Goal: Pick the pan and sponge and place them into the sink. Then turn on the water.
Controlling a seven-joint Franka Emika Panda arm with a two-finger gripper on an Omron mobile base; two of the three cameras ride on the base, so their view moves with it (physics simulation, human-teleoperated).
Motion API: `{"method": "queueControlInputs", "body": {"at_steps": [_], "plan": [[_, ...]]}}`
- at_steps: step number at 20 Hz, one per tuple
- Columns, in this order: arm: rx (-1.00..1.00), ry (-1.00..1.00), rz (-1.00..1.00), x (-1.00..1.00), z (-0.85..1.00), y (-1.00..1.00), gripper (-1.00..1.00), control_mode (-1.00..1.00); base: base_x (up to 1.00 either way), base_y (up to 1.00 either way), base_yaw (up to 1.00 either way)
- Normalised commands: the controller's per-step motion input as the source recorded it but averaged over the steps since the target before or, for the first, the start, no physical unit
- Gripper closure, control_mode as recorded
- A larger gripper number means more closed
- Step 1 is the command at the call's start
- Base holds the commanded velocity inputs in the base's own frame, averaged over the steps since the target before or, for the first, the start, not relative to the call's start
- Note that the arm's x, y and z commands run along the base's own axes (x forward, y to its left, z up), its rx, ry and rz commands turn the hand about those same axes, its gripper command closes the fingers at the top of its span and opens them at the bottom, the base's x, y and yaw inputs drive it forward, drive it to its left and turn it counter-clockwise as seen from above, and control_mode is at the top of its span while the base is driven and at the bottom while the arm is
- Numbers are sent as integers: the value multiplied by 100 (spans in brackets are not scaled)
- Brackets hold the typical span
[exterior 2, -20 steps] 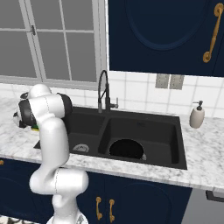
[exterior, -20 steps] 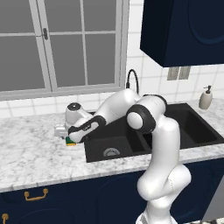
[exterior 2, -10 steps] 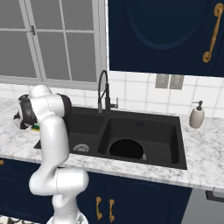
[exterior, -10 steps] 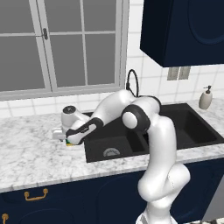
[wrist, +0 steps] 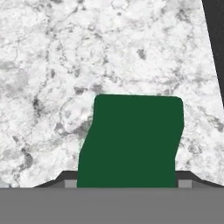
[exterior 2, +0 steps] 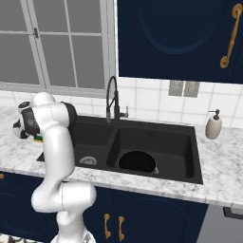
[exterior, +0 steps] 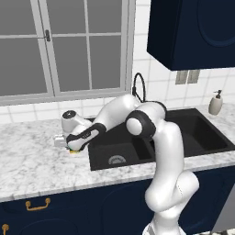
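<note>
The arm is reaching out to nine o'clock of the sink [exterior: 151, 137], hand lower over the marble counter [exterior: 32, 160] than a second ago. The pan [exterior 2: 136, 162] is lying in the basin. The gripper [exterior: 72, 148] is narrowing around the sponge [wrist: 131, 140]; whether it grips yet, I cannot tell

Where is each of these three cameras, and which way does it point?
Left base view: behind the arm's left, looking over the sink; the arm reaches to the sponge.
Right base view: behind its right, facing the same sink, pan inside; arm at left.
Hand view: down at the green sponge between the fingertips.
Both base views share the sink.
</note>
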Motion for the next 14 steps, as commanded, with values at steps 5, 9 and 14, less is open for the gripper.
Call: {"method": "queueControlInputs", "body": {"at_steps": [5, 9, 14], "plan": [[5, -3, 2, -35, -3, -60, 100, -100, 0, 0, 0], [7, -2, 0, -61, 38, -73, 100, -100, 0, 0, 0], [9, 0, 2, -79, 55, -84, 100, -100, 0, 0, 0]]}}
